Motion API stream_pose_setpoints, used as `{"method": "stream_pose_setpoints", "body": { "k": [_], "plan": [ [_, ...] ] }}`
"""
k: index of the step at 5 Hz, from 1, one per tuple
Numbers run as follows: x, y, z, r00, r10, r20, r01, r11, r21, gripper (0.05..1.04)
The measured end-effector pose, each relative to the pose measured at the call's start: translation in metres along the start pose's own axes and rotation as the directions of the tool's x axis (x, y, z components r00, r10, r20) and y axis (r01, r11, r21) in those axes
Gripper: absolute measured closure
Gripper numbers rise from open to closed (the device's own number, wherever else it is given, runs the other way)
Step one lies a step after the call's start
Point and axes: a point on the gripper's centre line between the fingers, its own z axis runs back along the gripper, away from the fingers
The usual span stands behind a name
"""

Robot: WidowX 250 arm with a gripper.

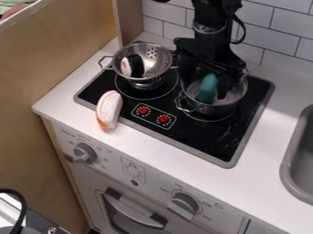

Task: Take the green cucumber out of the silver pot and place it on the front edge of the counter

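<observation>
One black claw down at the metal pot, right by a long teal-green piece; impossible to tell whether open or closed on it. Inside the pot, that piece, tilted up, with its lower end hard to make out; the pot's far rim hidden behind the arm. Beside the pot, on the same black stovetop, a holed colander with a black-and-white roll inside. Farther out, across the stovetop's edge and the white surface, a pale slice with an orange-brown rim. At the right edge of view, a gray sink, cut off.
</observation>
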Motion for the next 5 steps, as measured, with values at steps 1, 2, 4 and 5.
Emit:
{"method": "stream_pose_setpoints", "body": {
  "k": [1, 2, 4, 5],
  "plan": [
    [0.000, 0.001, -0.007, 0.999, 0.008, 0.049, -0.008, 1.000, 0.000, 0.083],
    [-0.001, -0.001, -0.020, 0.996, 0.008, 0.087, -0.009, 1.000, 0.011, 0.084],
    [-0.002, -0.003, -0.036, 0.989, 0.010, 0.145, -0.015, 0.999, 0.035, 0.084],
    [-0.002, -0.004, -0.037, 0.987, 0.014, 0.158, -0.020, 0.999, 0.033, 0.134]
  ]
}}
